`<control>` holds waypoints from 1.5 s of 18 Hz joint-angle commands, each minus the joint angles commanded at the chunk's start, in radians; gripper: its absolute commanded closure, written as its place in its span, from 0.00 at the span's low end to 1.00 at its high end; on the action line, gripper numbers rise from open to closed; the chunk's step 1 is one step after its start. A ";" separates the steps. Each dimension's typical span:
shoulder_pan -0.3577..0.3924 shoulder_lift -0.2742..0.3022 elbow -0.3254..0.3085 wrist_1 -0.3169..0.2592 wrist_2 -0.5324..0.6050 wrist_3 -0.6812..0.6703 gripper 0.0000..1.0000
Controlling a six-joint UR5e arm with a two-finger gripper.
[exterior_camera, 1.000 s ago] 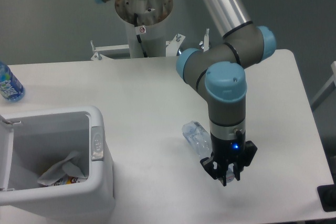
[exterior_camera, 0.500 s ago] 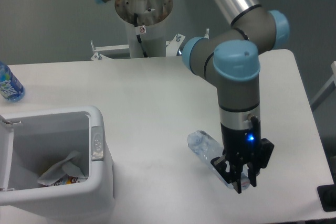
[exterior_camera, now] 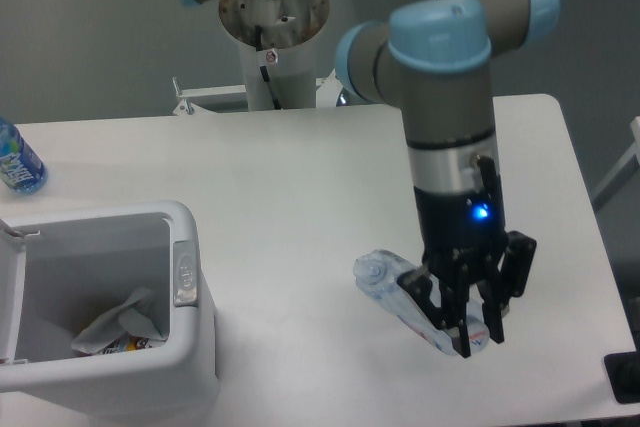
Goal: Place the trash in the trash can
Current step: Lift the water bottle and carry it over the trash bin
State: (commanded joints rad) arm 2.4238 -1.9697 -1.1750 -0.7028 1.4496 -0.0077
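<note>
Gripping the crushed clear plastic bottle (exterior_camera: 395,292) near its lower end, the black two-finger gripper (exterior_camera: 470,322) has its fingers (exterior_camera: 497,319) closed around the bottle's body. The bottle is tilted: its round base end points up and to the left, and its other end goes down to the right, between the fingers. The bottle is well above the white rectangular table (exterior_camera: 300,177); a soft shadow lies under it.

The grey arm with light blue joint caps (exterior_camera: 445,77) comes down from the top of the view, and a small blue light shines on the wrist above the gripper.

The boxy white plastic trash can with rounded corners (exterior_camera: 190,367) stands at the front left corner of the table, well apart from the gripper and the bottle. A grey latch panel (exterior_camera: 185,272) sits on its right rim, and its lid is open at the left edge of the view. Inside the can lies the flat crinkled white plastic packet (exterior_camera: 118,325), with some small print on it.

An intact water bottle with a blue label (exterior_camera: 18,162) stands at the far left edge of the table, behind the can. Behind the table the white round mounting column of the robot (exterior_camera: 272,42) rises
</note>
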 joint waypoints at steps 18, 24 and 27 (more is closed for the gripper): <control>-0.238 0.161 0.015 0.037 -0.002 -0.021 0.79; -0.337 0.121 0.023 0.086 -0.003 -0.017 0.79; -0.364 0.098 0.017 0.086 -0.003 -0.017 0.79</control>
State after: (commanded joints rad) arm 2.0603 -1.8714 -1.1581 -0.6167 1.4465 -0.0245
